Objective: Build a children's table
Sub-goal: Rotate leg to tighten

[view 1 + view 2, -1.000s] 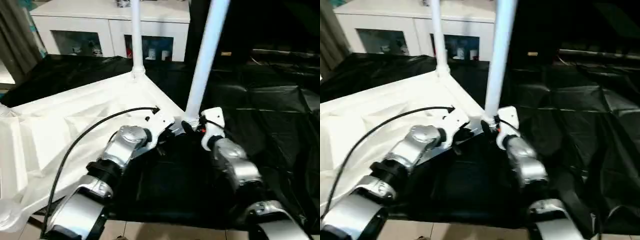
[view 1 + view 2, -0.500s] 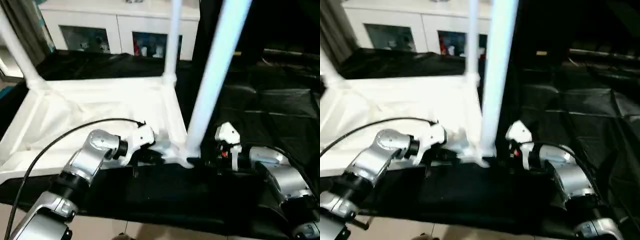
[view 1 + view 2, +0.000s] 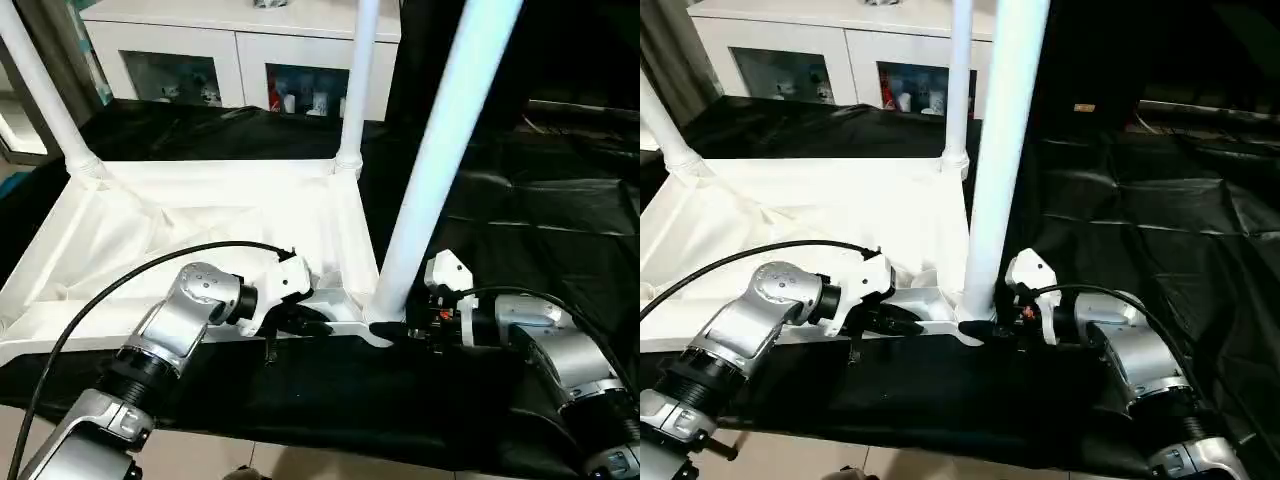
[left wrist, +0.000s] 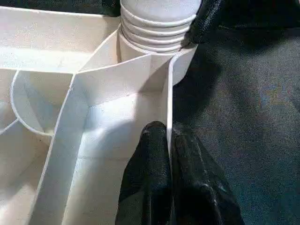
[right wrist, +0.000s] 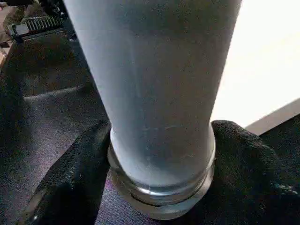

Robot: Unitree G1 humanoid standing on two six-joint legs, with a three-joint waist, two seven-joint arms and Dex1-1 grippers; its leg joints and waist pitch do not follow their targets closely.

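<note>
Tabletop (image 3: pixel 200 215): smooth white plastic, ribbed. Leg (image 3: pixel 430 180) at its near corner: glossy white tube. Beneath: black sheet (image 3: pixel 540 220), creased, slightly shiny. Forearms (image 3: pixel 190 310): polished silver metal.

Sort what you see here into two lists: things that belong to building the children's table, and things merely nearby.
Belongs to the job:
tabletop
near leg
two far legs

Merely nearby:
white glass-door cabinet
black floor sheet

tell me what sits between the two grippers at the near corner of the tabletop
In the left eye view, the near leg stands in its corner socket between the left gripper and the right gripper; the left pinches the tabletop rim.
</note>
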